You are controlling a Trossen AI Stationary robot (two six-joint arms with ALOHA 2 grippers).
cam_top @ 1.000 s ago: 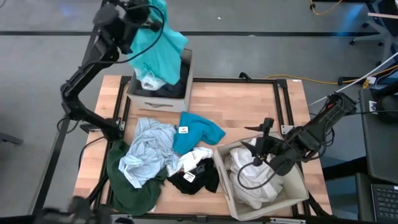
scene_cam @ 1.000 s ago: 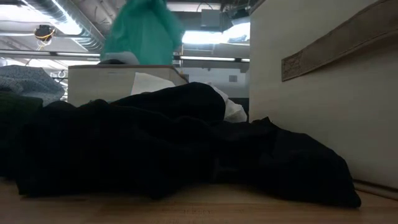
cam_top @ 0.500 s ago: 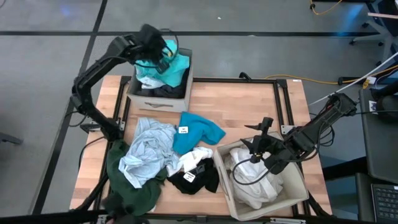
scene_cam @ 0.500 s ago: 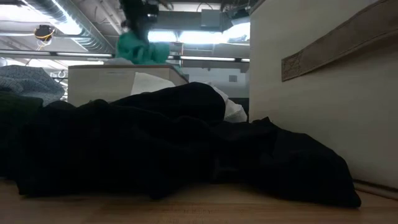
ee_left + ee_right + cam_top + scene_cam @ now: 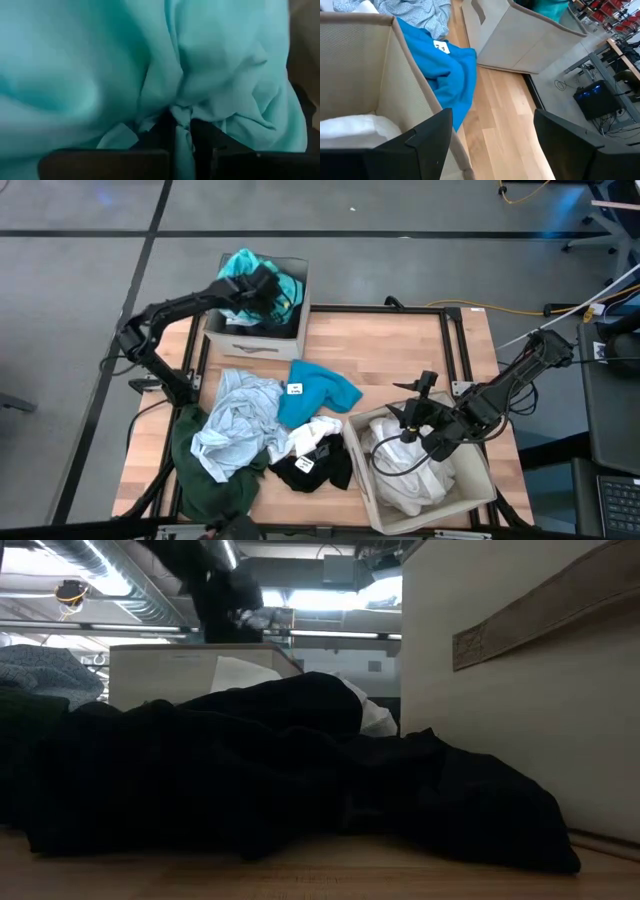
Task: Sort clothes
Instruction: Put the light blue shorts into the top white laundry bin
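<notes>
The desk (image 5: 400, 350) is a wooden top with a beige fabric box at its far left corner (image 5: 255, 338) and a second beige box at its near right corner (image 5: 478, 480). The two seem meant as separate bins, one for coloured and dark pieces and one for whites.

The unsorted pile covers the near left part of the desk. A dark green garment (image 5: 205, 480) lies at the near left corner, partly under a pale blue shirt (image 5: 235, 425). A bright blue shirt (image 5: 320, 392) spreads towards the middle of the desk, its tag up, and a small white piece (image 5: 312, 432) and a black garment (image 5: 315, 468) lie just beside the near right box. These are still to be sorted.

A white garment (image 5: 410, 470) fills the near right box. A teal garment (image 5: 250, 270) is bunched in the far left box on top of darker cloth.

The left hand (image 5: 262, 288) is down in that box, and its wrist view shows a twist of the teal cloth pinched between its nearly closed fingers (image 5: 162, 132), so the piece looks delivered but not yet let go. The right hand (image 5: 405, 420) hangs over the far rim of the near right box with its fingers (image 5: 427, 142) spread wide and holding nothing, probably waiting for the next white piece.
</notes>
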